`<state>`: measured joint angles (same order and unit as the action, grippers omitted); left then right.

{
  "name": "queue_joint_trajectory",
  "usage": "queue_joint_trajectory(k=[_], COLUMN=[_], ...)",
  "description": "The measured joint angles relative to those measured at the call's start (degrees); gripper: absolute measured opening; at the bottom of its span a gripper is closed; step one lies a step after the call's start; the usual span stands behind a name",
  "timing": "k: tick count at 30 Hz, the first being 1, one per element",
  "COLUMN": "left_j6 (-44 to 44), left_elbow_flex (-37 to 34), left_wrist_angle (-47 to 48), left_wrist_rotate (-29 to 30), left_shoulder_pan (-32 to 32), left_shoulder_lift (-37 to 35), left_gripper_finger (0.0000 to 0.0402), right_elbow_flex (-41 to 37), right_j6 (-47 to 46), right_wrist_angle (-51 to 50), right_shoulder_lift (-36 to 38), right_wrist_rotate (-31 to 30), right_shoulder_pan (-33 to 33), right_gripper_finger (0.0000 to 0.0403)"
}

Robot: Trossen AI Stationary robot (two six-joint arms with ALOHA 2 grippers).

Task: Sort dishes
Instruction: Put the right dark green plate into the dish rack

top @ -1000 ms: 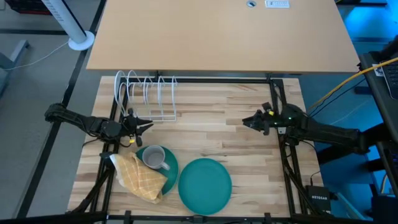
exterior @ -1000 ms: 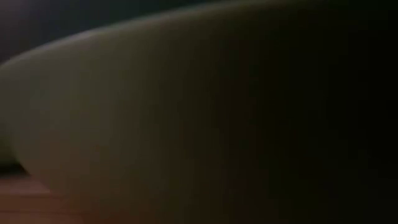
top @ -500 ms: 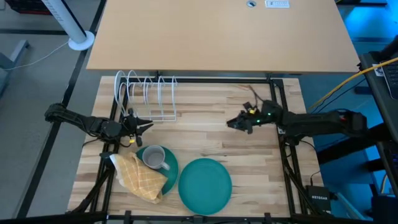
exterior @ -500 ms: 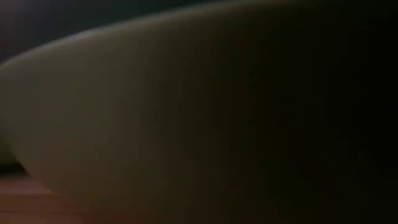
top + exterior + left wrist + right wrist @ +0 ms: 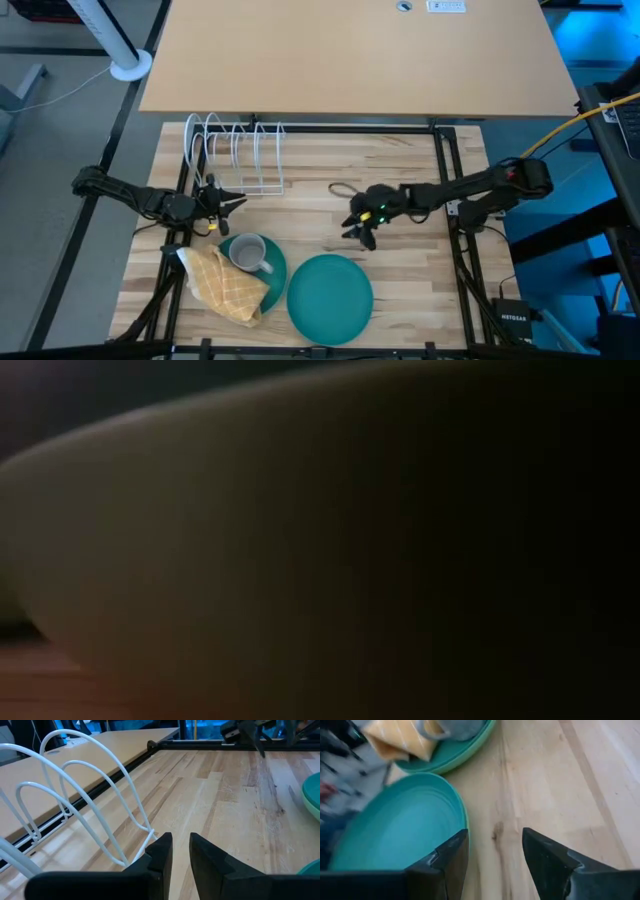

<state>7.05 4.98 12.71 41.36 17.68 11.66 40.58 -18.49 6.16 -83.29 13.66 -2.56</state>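
Observation:
A teal plate (image 5: 330,297) lies flat near the table's near edge; it also shows in the right wrist view (image 5: 395,830). To its left, a second teal plate (image 5: 268,272) carries a grey mug (image 5: 247,253) and part of a yellow checked cloth (image 5: 225,285). My right gripper (image 5: 355,231) is open above the table just beyond the first plate's far rim, touching nothing; in its own view (image 5: 495,852) one finger hangs over that rim. My left gripper (image 5: 238,200) waits, slightly open (image 5: 181,845), beside the white wire rack (image 5: 235,150).
The white wire rack (image 5: 75,795) stands at the table's far left, right by my left gripper. Bare wood lies in the middle and on the right of the table (image 5: 400,160). The low view is filled by the dim side of a plate (image 5: 300,540) close to the camera.
My right gripper has reached out from the table's right side toward the left and near edges, going down toward the far rim of the teal plate. The plates, mug and cloth have stayed where they were.

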Motion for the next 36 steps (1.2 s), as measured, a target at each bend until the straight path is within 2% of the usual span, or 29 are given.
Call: queue_joint_trajectory(k=[11, 16, 24, 36], left_j6=[0.0, 0.0, 0.0, 0.0], left_elbow_flex=[0.0, 0.01, -0.01, -0.01], left_wrist_angle=[0.0, 0.0, 0.0, 0.0], left_wrist_rotate=[0.0, -0.01, -0.01, 0.0], left_shoulder_pan=[0.0, 0.0, -0.01, -0.01], left_shoulder_lift=[0.0, 0.0, 0.0, 0.0], left_gripper_finger=[0.0059, 0.0059, 0.0059, 0.0059], right_elbow_flex=[12.73, 15.68, 16.79, 16.79], right_j6=[12.75, 13.36, 12.94, 12.85], right_wrist_angle=[-2.15, -2.15, -2.49, -3.33], right_shoulder_lift=[-12.98, -17.51, -22.03, -22.5], right_wrist_rotate=[-9.45, -12.67, -12.7, -11.99], right_shoulder_pan=[-9.27, -10.39, -10.23, -10.23], right_gripper_finger=[0.0191, 0.0191, 0.0191, 0.018])
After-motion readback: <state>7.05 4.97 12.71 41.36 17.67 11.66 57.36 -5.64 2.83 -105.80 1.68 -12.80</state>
